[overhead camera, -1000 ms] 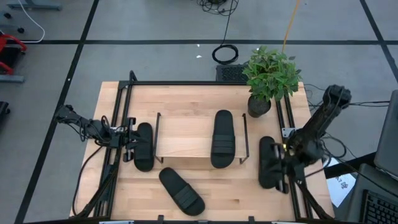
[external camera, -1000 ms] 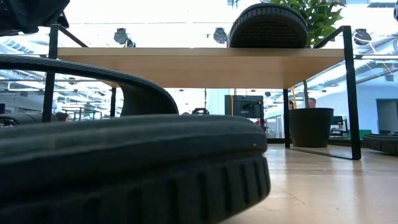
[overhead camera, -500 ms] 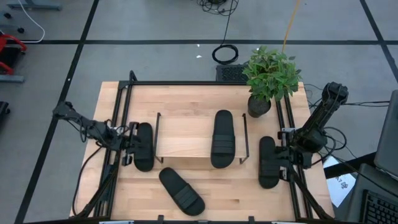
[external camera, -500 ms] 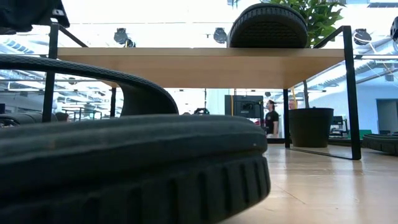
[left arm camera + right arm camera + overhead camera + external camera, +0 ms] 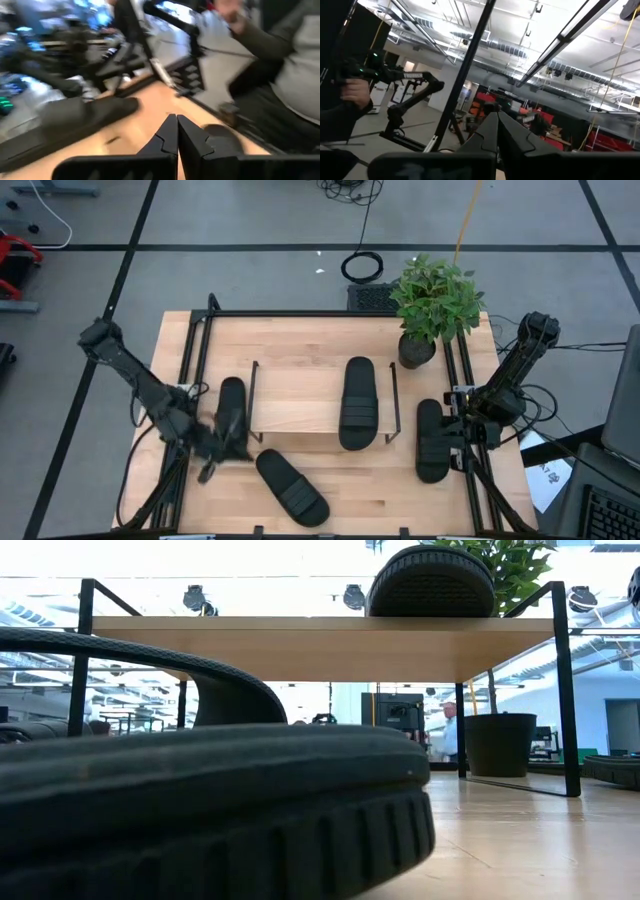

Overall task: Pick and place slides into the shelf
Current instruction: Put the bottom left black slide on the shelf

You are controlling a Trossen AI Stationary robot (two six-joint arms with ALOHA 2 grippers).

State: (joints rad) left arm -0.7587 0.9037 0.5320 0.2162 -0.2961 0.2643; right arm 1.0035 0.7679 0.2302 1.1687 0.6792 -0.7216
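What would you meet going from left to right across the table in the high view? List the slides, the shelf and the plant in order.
Slide beside the shelf's left legs → slide lying diagonally at the front → slide on the shelf → potted plant. The shelf spans the middle, and the rightmost slide overlaps the plant, so both stay unranked.

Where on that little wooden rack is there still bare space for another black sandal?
The light wooden shelf top is bare left of the black slide lying on its right part. The table's front is crowded: another slide lies there, near the left gripper.

Matte ribbed slides (image 5: 358, 403); light wood shelf (image 5: 300, 395) board.
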